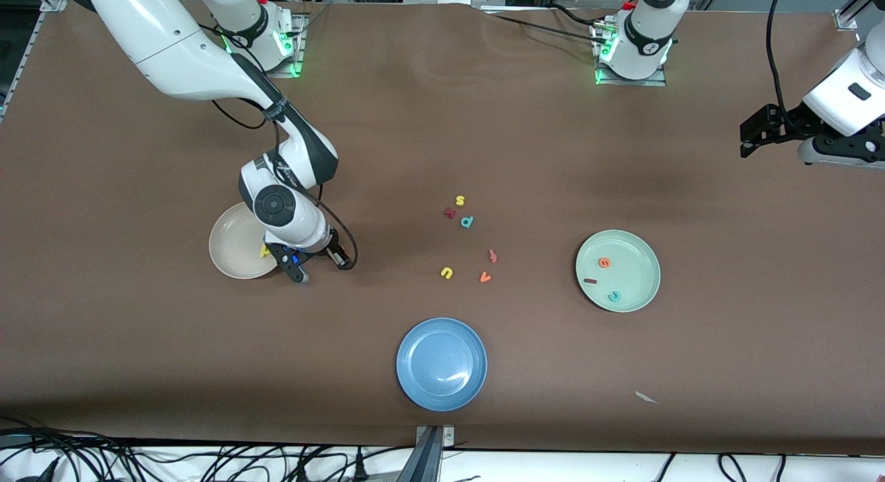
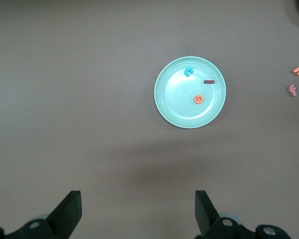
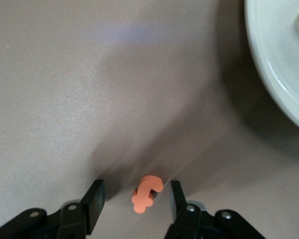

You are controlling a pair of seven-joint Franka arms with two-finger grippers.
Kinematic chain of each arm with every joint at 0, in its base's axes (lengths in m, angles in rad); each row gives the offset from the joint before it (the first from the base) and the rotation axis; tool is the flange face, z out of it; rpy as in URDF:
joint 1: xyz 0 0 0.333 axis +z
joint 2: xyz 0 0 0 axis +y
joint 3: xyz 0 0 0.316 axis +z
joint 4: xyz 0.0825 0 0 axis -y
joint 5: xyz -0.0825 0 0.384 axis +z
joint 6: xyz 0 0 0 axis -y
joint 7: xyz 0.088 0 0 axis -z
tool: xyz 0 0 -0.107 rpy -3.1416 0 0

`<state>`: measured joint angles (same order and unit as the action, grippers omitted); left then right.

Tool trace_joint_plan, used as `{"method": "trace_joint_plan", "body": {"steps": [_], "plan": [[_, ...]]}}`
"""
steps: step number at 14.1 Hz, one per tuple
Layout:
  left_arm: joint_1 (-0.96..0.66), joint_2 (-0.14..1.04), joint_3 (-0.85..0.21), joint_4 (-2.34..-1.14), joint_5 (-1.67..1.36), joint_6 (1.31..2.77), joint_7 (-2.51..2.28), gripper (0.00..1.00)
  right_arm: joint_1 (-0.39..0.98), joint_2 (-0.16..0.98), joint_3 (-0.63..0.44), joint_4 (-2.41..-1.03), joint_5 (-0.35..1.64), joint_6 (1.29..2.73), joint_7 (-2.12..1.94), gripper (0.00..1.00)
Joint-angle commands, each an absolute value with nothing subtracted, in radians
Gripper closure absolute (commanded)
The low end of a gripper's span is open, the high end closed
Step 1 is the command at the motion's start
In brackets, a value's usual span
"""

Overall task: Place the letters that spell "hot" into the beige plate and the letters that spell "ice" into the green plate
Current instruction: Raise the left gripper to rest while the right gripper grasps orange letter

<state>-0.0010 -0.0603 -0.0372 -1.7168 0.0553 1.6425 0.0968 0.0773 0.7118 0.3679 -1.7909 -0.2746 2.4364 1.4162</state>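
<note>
I read "ice" as done: e [image 1: 604, 263], i [image 1: 590, 281] and c [image 1: 613, 297] lie in the green plate [image 1: 643, 288]. The h [image 1: 265, 250] sits in the beige plate [image 1: 231, 250]. My right gripper [image 3: 134, 199], down at the table just beside that plate, has its fingers apart around the t [image 3: 146, 193], not clamped. The o I can't find, perhaps hidden. My left gripper [image 2: 138, 209] waits wide open.

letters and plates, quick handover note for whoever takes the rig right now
Right tool: open, low beside the beige plate, fingers either side of the orange "t" on the table, not yet gripping.
Left tool: open, waiting in the air at the left arm's end of the table.
Done: "i", "c", "e" in the green plate; yellow "h" in the beige plate.
Left: "t" into beige; blue "o" not in sight.
</note>
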Motion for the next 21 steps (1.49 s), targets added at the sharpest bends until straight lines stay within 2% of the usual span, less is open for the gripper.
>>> {"method": "trace_joint_plan", "body": {"steps": [1, 3, 4, 7, 8, 10, 11, 13, 21], "plan": [[-0.008, -0.028, -0.041, -1.668, 0.028, 1.606, 0.069, 0.00, 0.086, 0.724, 0.364, -1.781, -0.291, 2.437, 1.436, 0.47], [-0.011, -0.017, -0.043, -1.661, 0.038, 1.523, 0.063, 0.00, 0.089, 0.724, 0.364, -1.782, -0.293, 2.437, 1.434, 0.52], [-0.009, -0.006, -0.044, -1.642, 0.031, 1.523, 0.058, 0.00, 0.094, 0.726, 0.364, -1.782, -0.295, 2.437, 1.434, 0.57], [0.006, -0.011, -0.040, -1.602, 0.000, 1.513, 0.060, 0.00, 0.094, 0.726, 0.364, -1.782, -0.295, 2.437, 1.431, 0.61], [0.006, -0.012, -0.040, -1.601, 0.000, 1.509, 0.061, 0.00, 0.092, 0.726, 0.364, -1.782, -0.296, 2.437, 1.428, 0.66], [0.002, -0.011, -0.044, -1.585, -0.002, 1.511, 0.060, 0.00, 0.092, 0.724, 0.364, -1.782, -0.296, 2.437, 1.427, 0.69], [-0.003, -0.011, -0.044, -1.583, -0.002, 1.509, 0.058, 0.00, 0.092, 0.726, 0.364, -1.782, -0.296, 2.437, 1.427, 0.72], [-0.005, -0.012, -0.044, -1.582, -0.003, 1.508, 0.060, 0.00, 0.092, 0.724, 0.364, -1.781, -0.296, 2.437, 1.424, 0.74], [-0.008, -0.012, -0.046, -1.572, -0.002, 1.508, 0.058, 0.00, 0.084, 0.713, 0.365, -1.770, -0.295, 2.431, 1.318, 0.94]]}}
